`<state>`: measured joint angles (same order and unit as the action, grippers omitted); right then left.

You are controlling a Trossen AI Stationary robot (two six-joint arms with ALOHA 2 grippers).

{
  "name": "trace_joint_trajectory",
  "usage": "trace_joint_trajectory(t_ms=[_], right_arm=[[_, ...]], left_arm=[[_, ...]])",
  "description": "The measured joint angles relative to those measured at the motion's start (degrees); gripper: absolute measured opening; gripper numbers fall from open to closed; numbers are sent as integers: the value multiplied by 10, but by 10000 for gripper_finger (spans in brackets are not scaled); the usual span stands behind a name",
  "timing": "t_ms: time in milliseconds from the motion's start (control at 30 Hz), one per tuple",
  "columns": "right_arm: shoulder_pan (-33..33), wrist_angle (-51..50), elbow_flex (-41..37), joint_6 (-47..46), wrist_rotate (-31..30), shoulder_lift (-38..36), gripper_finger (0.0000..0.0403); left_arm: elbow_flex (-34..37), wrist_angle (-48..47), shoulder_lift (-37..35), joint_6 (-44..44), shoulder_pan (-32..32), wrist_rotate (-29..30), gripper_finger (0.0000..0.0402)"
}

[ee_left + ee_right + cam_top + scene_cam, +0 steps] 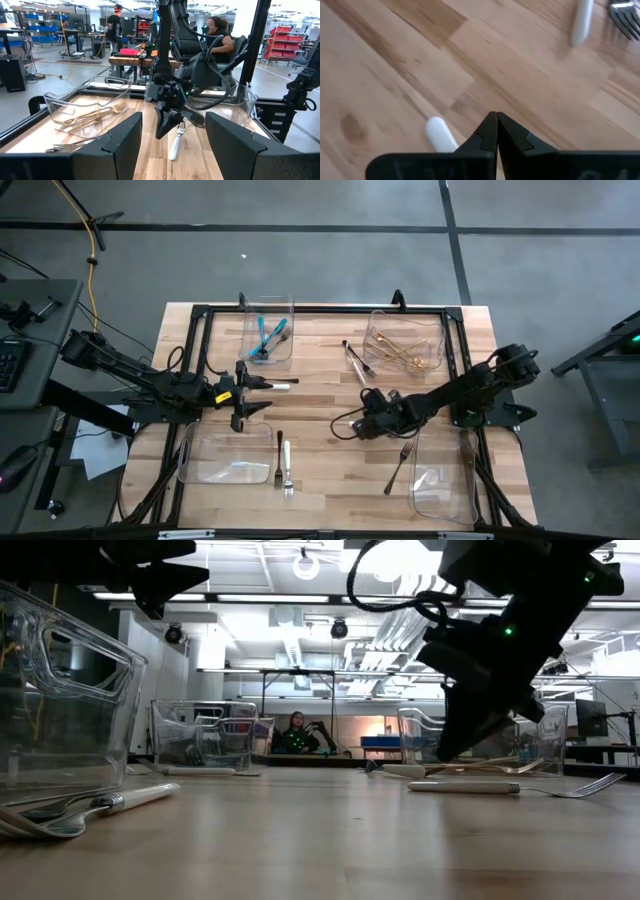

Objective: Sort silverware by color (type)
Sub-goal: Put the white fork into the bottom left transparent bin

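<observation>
My right gripper [496,119] is shut with nothing between its fingertips. It slants down over the table's middle [362,427]. A white-handled fork [175,146] lies flat on the wood right beside it, its handle end [440,134] next to one finger. My left gripper [268,394] waits open and level at the table's left. Another white-handled fork [288,465] and a dark fork [279,448] lie near the front edge, with one more fork [399,466] to their right. Teal utensils [268,338] and gold ones [405,352] lie in the two far bins.
Two clear bins [225,460] [440,478] stand at the front left and front right. Dark utensils [356,361] lie on the wood between the far bins. A black frame [320,309] rims the table. A person [297,732] sits in the room beyond.
</observation>
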<state>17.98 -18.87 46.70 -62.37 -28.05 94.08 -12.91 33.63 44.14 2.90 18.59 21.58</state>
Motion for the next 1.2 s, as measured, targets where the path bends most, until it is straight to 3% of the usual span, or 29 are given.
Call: trace_joint_trajectory(t_ms=[1200], right_arm=[[0,193,1,116,18,-1,0]], left_arm=[[0,0,0,0,0,0,211]])
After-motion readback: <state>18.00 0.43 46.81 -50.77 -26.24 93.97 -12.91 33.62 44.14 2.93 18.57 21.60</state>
